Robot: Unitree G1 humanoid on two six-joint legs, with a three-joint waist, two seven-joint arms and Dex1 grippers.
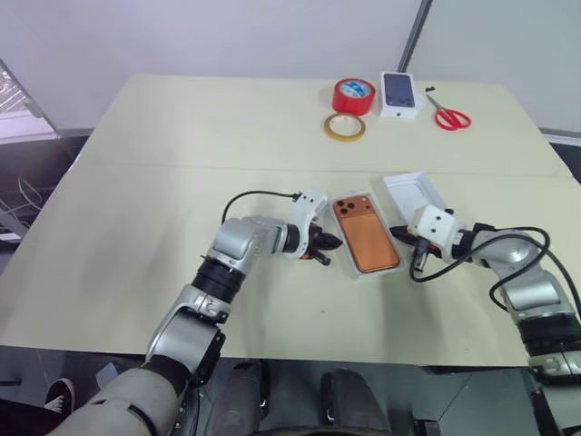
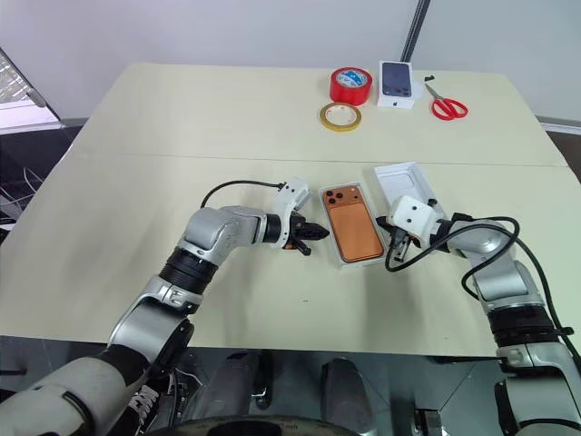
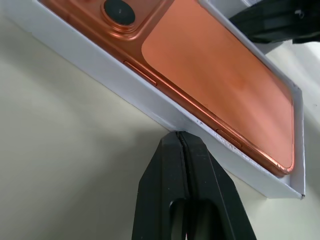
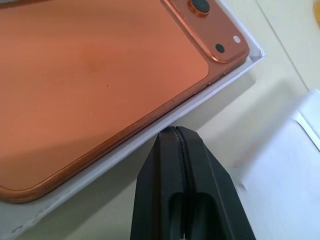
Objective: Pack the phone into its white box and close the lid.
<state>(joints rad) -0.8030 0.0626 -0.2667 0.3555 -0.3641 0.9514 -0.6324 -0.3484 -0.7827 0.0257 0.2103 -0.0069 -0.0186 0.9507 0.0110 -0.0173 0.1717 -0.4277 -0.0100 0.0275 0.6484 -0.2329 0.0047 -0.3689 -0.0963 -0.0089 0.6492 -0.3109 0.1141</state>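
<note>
Copper-orange phone (image 1: 365, 234) lies in the white box (image 3: 150, 102), mid-table toward the near edge. Left gripper (image 3: 178, 134) pinched shut, empty, tips at the box's side wall. Right gripper (image 4: 174, 130) shut, empty, tips at the opposite wall. Head views add the lid (image 1: 413, 193) just beyond, plus tape roll (image 1: 353, 94) and scissors (image 1: 448, 113) by the far edge.

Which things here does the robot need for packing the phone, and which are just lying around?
Needed: the phone, lying in the white box; the lid beside it.
Lying around: red tape roll, yellow tape ring, scissors, small printed box.
</note>
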